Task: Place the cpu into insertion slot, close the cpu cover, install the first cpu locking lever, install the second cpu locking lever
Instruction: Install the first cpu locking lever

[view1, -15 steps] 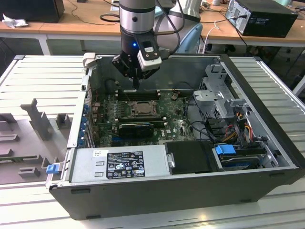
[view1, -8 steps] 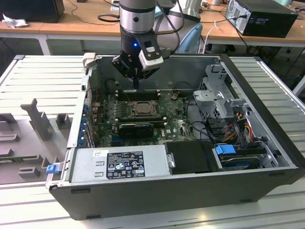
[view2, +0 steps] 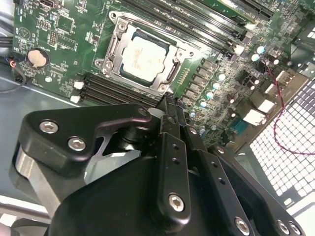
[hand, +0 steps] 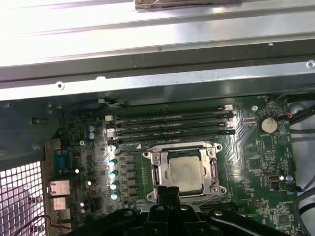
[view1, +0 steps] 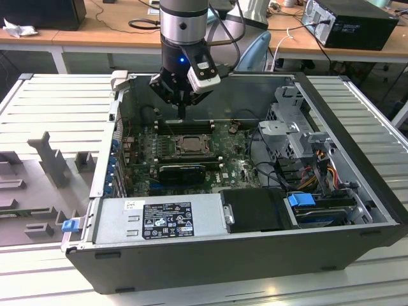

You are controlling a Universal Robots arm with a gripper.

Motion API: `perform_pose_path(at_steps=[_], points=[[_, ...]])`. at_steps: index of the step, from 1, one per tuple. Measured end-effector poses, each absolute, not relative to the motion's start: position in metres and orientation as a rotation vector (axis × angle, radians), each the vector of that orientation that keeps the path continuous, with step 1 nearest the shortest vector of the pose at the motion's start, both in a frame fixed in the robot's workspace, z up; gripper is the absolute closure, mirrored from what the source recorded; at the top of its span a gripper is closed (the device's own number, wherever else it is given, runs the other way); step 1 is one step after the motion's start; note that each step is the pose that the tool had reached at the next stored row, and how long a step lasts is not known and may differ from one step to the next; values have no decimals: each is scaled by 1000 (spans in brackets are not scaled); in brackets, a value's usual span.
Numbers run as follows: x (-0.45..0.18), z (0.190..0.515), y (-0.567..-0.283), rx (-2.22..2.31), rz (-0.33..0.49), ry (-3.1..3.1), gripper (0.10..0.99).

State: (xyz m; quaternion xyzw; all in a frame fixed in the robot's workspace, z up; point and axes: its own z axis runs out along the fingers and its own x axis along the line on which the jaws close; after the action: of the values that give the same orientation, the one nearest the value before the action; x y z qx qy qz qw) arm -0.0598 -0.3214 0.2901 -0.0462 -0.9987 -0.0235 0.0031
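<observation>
A robot arm [view1: 183, 25] hangs into an open computer case [view1: 357, 210] on a slatted tabletop [view1: 57, 102], its fingers [view1: 182, 109] drawn together into one thin tip. Just below the fingers, not touching them, lies the insertion slot [view1: 172, 146], with the pale cpu [view1: 189, 145] in its middle.

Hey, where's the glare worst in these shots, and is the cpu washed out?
First wrist view: glare whitens the metal table; the cpu is readable. Second wrist view: the cpu is bright, not blown out. Exterior view: even light, the computer case darker inside.
</observation>
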Motion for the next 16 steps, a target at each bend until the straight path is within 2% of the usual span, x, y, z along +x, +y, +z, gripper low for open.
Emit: perform_pose_path(at_steps=[16], points=[[-60, 290, -321, -26, -73, -3133, 980]])
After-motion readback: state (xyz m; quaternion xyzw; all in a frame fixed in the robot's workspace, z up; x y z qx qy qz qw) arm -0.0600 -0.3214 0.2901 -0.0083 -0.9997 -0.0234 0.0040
